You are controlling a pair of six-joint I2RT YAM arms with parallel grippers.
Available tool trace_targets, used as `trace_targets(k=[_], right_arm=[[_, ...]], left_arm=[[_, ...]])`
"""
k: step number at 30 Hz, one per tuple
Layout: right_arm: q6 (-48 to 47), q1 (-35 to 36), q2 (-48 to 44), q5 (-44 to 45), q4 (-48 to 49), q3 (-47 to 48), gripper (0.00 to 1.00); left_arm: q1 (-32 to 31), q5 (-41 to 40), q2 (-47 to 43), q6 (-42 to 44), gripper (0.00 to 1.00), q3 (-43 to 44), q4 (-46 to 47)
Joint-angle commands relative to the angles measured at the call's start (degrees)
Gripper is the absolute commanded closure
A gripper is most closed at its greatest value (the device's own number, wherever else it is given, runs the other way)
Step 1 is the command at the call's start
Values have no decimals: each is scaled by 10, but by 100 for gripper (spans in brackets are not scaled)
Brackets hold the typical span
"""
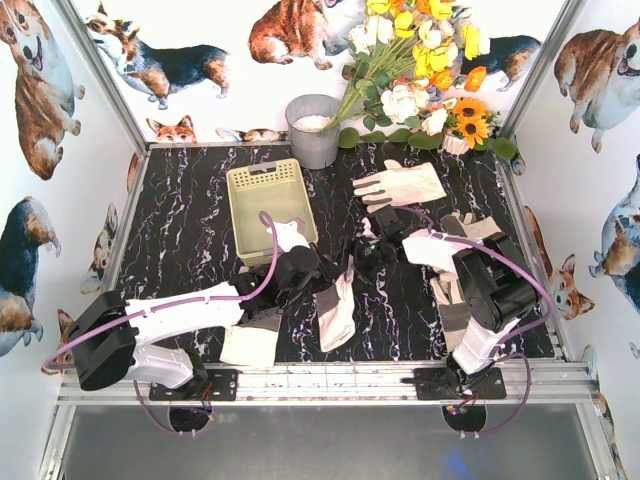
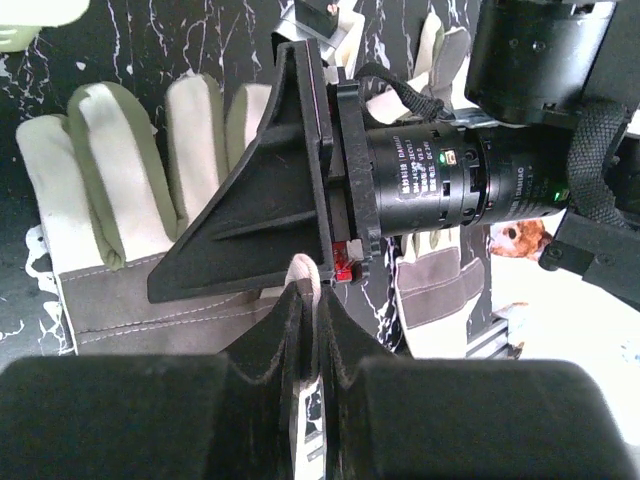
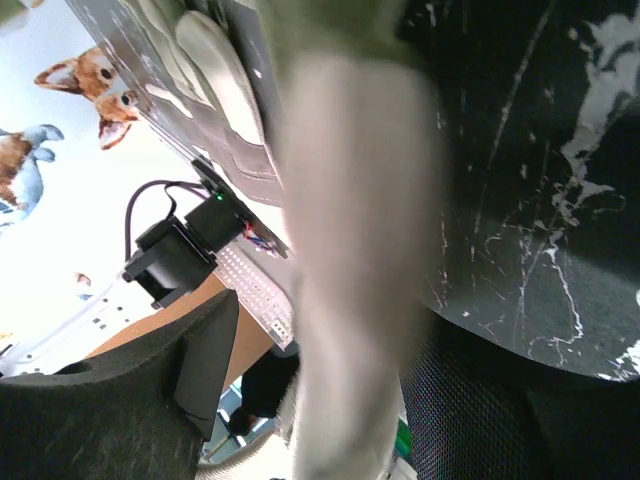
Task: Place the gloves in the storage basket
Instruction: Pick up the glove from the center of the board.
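The pale yellow-green storage basket point(image 1: 268, 200) stands at the back left. My left gripper point(image 1: 335, 268) point(image 2: 310, 300) is shut on a thin fold of a cream glove point(image 2: 303, 272), just right of the basket's near corner. My right gripper point(image 1: 375, 248) point(image 3: 330, 400) meets it nose to nose. Its jaws stand apart, with a blurred glove point(image 3: 350, 300) hanging between them; a gap shows beside one finger point(image 3: 170, 380). More gloves lie flat: one point(image 1: 400, 185) at the back, one point(image 1: 250, 342) by the left arm, and others point(image 1: 452, 300) under the right arm.
A grey metal bucket point(image 1: 313, 130) stands behind the basket, with a bunch of artificial flowers point(image 1: 420, 60) to its right. Side walls close the table in on the left and right. The aluminium rail point(image 1: 330, 382) runs along the near edge.
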Motion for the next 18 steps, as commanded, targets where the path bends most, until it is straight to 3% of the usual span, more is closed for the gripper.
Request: trace_targets(k=[1,6,12,14,17,18], right_arm=[[-65,3,7,-33,-59,27,37],[-147,3,4,-35,-143,49,43],[-170,3,-18,-56,-173,48,54],[-171,3,-22,-60,-178,48,65],[-172,0,-25,-62,-182,48,95],[-171,-3,-26,-60,-183,46,100]], left_arm=[[1,7,7,14,100,15,15],[1,8,6,14,100,15,13],[1,9,11,16,100,17,7],[1,11,14,18,100,20,5],[1,11,14,25,100,25,-4],[1,10,13,28,100,29,-13]])
